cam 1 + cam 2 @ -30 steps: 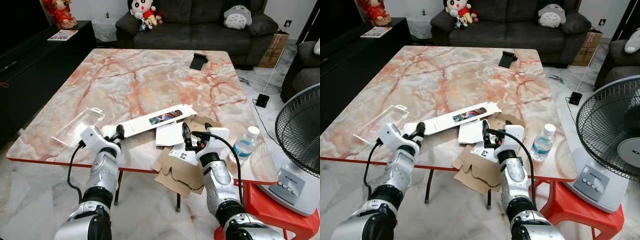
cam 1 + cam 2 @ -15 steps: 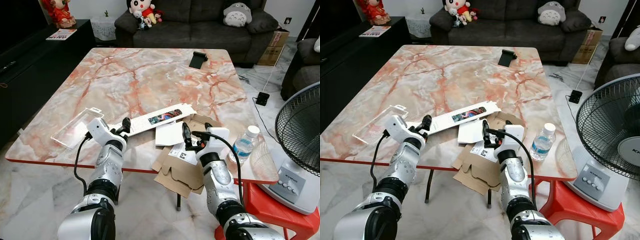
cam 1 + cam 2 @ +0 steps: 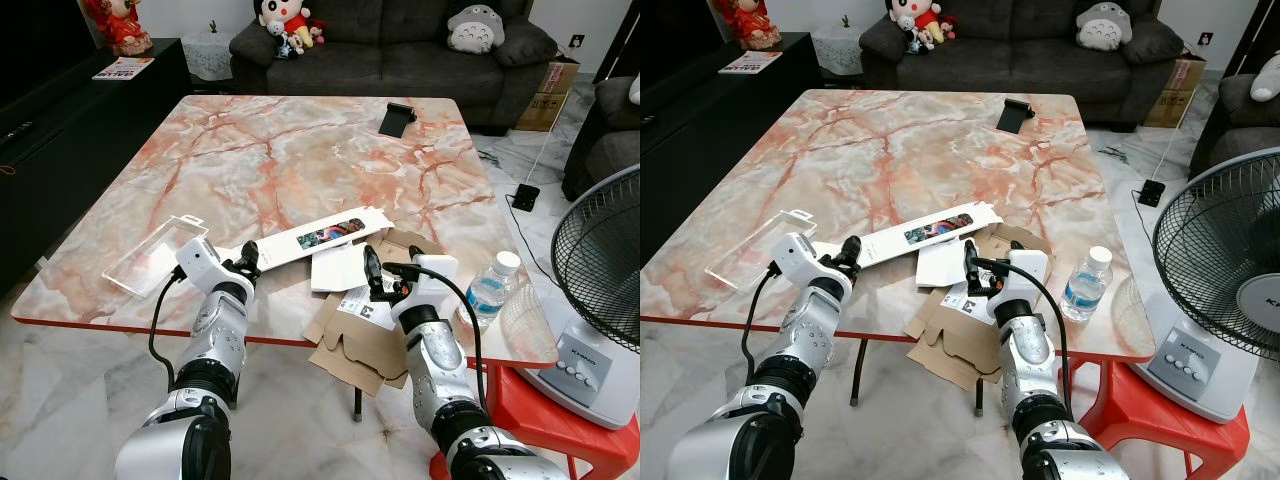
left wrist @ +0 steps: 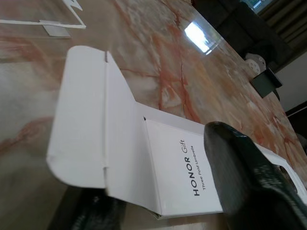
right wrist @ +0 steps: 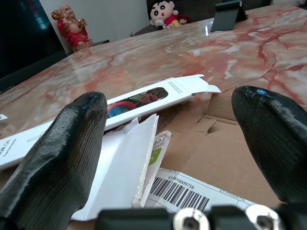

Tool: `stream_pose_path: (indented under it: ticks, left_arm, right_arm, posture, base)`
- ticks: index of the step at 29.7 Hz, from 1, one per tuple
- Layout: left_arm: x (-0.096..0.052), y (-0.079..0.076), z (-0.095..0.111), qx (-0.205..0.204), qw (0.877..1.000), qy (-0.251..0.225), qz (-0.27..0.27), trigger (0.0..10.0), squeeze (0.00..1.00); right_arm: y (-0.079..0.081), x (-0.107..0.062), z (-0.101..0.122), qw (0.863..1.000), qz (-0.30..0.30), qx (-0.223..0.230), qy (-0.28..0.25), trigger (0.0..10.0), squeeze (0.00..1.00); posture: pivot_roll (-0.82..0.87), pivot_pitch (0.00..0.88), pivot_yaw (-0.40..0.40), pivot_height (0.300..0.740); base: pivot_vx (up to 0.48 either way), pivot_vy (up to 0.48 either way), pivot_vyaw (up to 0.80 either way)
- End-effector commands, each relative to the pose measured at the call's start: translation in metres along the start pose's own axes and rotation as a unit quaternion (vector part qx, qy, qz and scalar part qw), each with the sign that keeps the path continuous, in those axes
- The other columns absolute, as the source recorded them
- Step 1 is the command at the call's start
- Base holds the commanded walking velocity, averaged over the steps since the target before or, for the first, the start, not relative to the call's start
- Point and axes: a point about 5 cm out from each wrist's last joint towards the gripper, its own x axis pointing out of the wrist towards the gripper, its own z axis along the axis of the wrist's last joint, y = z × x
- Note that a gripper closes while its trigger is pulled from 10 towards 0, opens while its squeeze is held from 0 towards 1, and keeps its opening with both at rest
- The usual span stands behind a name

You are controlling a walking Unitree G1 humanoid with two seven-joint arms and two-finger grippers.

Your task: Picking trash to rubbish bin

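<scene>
Item: long white box, flattened, printed with a colour picture and the words "HONOR Gift". It is lying on the table near the front edge. Its near flap is being straddled by the left pincer: in the left wrist view one black finger is lying over the top face and the other is sitting under the flap. Whether the fingers are already pressing on the card cannot be told.

Handling note, as judgement: the flap is thin and is likely bending under load, so the fingers are better slid further onto the doubled body of the box before being closed. The lift is better kept low and level, because the far end of the box is resting against the brown cardboard.

Right pincer: being held wide open and empty, hovering over the flat brown cardboard and white papers, just right of the white box.

Also near the white box: clear plastic tray to its left; water bottle to its right, at the table's edge; small black stand at the far side.

Surface: glossy pink-veined marble. Room: dark sofa with plush toys beyond the table, fan at the right. A rubbish bin cannot be made out.
</scene>
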Motion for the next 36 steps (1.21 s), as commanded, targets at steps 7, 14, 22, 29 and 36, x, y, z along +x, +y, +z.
stream_pose_path:
  ticks: [7, 14, 22, 29, 36]
  left_arm:
    - [0.000, -0.001, 0.001, 0.006, 1.000, -0.006, 0.003, 0.0, 0.00]
    - [0.002, 0.000, 0.007, 0.004, 1.000, -0.017, 0.008, 0.0, 0.00]
    - [0.002, -0.007, 0.019, -0.004, 0.998, -0.064, -0.014, 0.0, 0.00]
    - [0.003, -0.015, 0.033, 0.000, 0.994, -0.109, -0.030, 0.0, 0.00]
    - [0.005, -0.035, 0.051, 0.045, 0.984, -0.160, -0.064, 2.5, 0.00]
  right_arm:
    - [0.004, -0.002, -0.004, 1.000, 0.006, 0.003, 0.005, 10.0, 0.00]
    - [0.005, 0.000, -0.002, 1.000, 0.005, 0.007, 0.004, 10.0, 0.00]
    - [0.008, 0.003, 0.001, 1.000, 0.007, 0.009, -0.002, 10.0, 0.00]
    - [0.008, 0.004, 0.002, 1.000, 0.007, 0.008, -0.005, 10.0, 0.00]
    - [0.008, 0.008, 0.007, 1.000, 0.007, 0.008, -0.013, 10.0, 0.00]
  posture:
    - [-0.02, 0.000, 0.037, 0.740]
    - [-0.02, 0.000, 0.034, 0.740]
    - [-0.01, 0.000, 0.033, 0.740]
    - [-0.01, 0.000, 0.028, 0.740]
    - [-0.01, 0.000, 0.026, 0.740]
  base:
    - [0.000, 0.000, 0.00]
    - [0.000, 0.000, 0.00]
    - [0.000, 0.000, 0.00]
    - [0.000, 0.000, 0.00]
    - [0.000, 0.000, 0.00]
